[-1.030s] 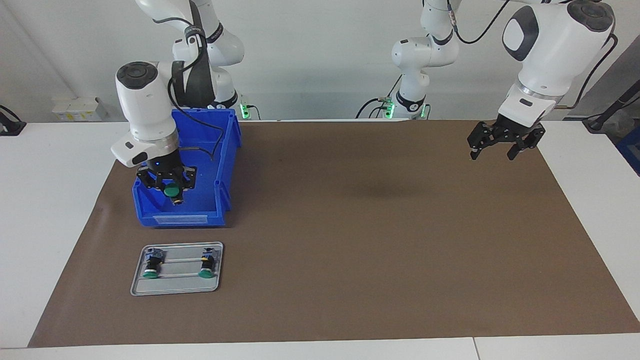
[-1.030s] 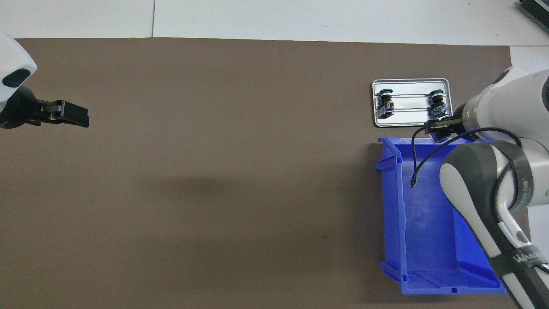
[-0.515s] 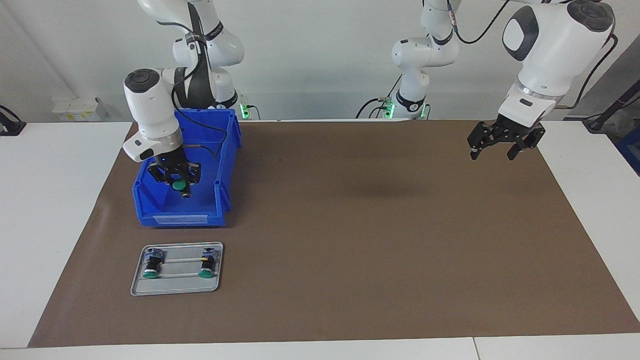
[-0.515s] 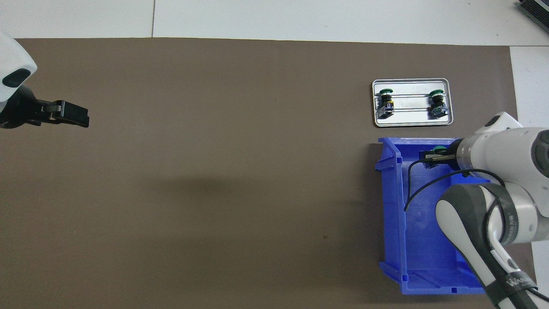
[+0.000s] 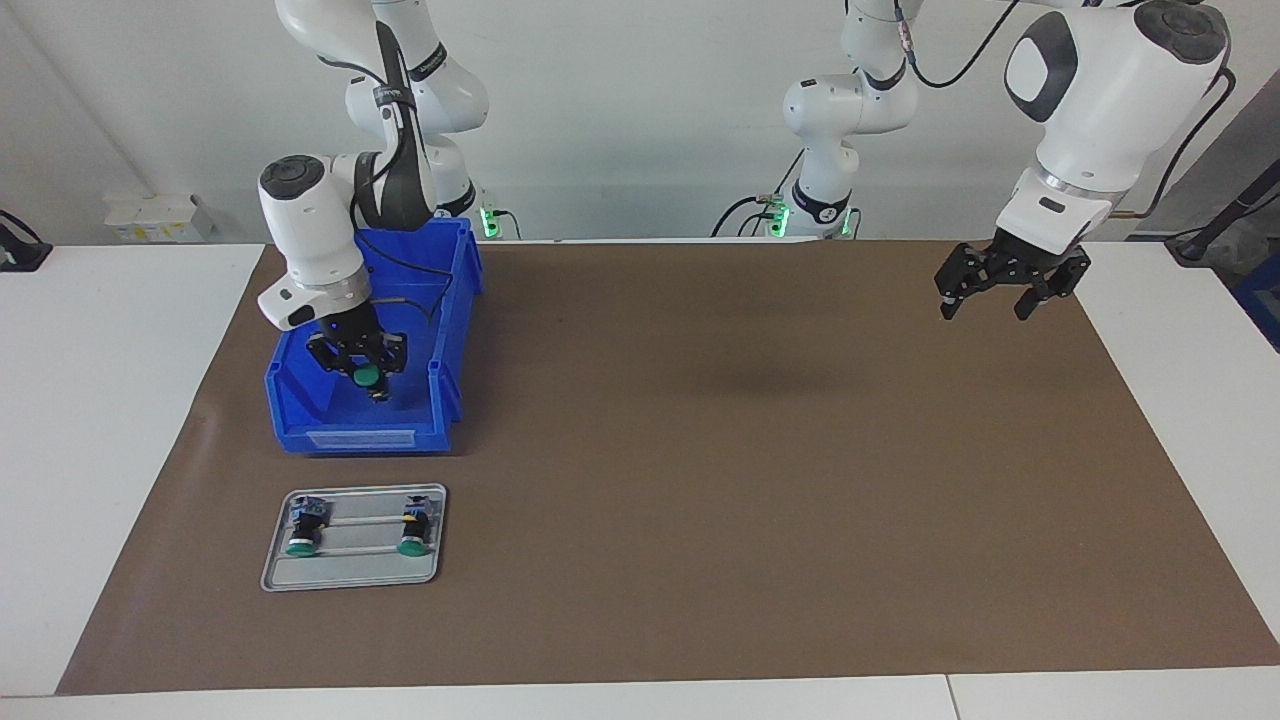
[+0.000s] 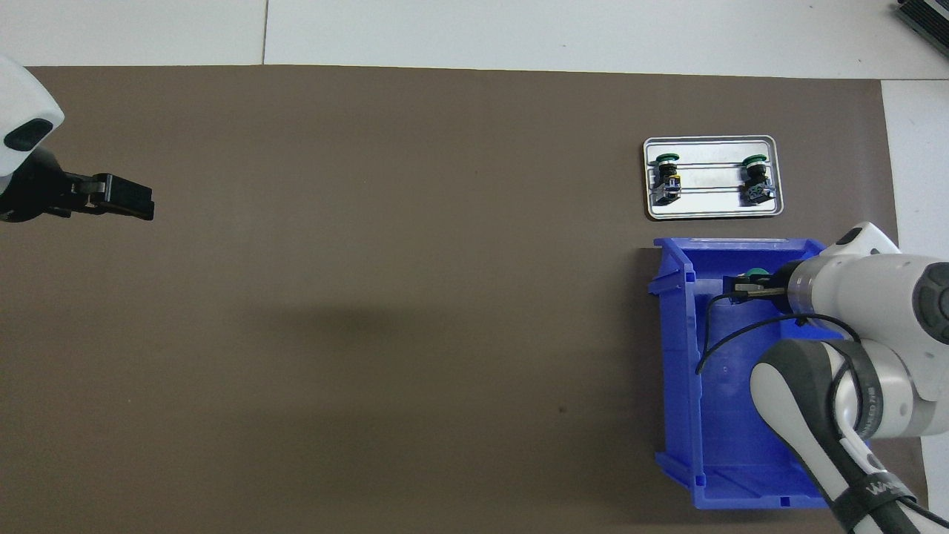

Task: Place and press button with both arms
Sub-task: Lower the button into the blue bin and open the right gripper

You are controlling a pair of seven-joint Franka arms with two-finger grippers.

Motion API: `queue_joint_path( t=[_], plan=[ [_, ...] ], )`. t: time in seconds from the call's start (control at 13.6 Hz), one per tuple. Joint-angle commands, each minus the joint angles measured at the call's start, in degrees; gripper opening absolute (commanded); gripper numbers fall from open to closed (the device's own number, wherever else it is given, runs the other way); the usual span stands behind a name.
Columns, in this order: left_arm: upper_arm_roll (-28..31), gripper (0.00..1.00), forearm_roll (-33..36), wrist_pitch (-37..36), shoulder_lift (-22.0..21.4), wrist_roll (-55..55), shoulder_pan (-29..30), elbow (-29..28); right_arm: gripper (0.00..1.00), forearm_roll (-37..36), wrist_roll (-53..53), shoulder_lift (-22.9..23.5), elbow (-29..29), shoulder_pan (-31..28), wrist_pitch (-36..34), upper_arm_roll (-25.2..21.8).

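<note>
Brown mat, right gripper over blue bin, clamped on green button.
Button body mostly hidden by fingers; bin label unreadable. Two buttons on tray. Left gripper waits, fingers apart.

The right gripper pointed down with jaws clamped; the left gripper hung raised, jaws spread, its arm waiting

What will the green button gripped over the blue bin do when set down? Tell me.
The button looks small, rigid and probably light. Its round cap may let it roll if laid sideways. It seems top-heavy, so could tip; those on the tray lie sideways.
</note>
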Motion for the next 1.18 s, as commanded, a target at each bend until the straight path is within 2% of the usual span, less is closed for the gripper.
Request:
queue_joint_path(
  t=[0.0, 0.51, 0.59, 0.66, 0.81, 1.1],
  plan=[
    [-0.31, 1.0, 1.05, -0.03, -1.71, -0.64, 0.38, -1.78, 0.0, 2.01, -2.18, -2.21, -2.85, -1.06, 1.53, 0.74],
    [-0.31, 1.0, 1.05, -0.03, -1.71, -0.64, 0.38, -1.78, 0.0, 2.02, -2.1, -2.3, -6.02, -1.06, 5.58, 0.74],
    [-0.31, 1.0, 1.05, -0.03, -1.71, -0.64, 0.38, -1.78, 0.28, 2.02, -2.01, -2.21, -6.02, -1.15, 5.58, 0.74],
    [-0.31, 1.0, 1.05, -0.03, -1.71, -0.64, 0.38, -1.78, 0.7, 2.02, -2.01, -2.12, -5.94, -1.23, 5.49, 0.74],
    [-0.31, 1.0, 1.05, -0.03, -1.71, -0.64, 0.38, -1.78, 1.0, 2.02, -2.1, -1.95, -5.5, -1.15, 5.4, 0.74],
    [-0.31, 1.0, 1.05, -0.03, -1.71, -0.64, 0.38, -1.78, 1.0, 2.02, -2.01, -2.91, -2.35, -0.89, 2.61, 0.74]
  ],
)
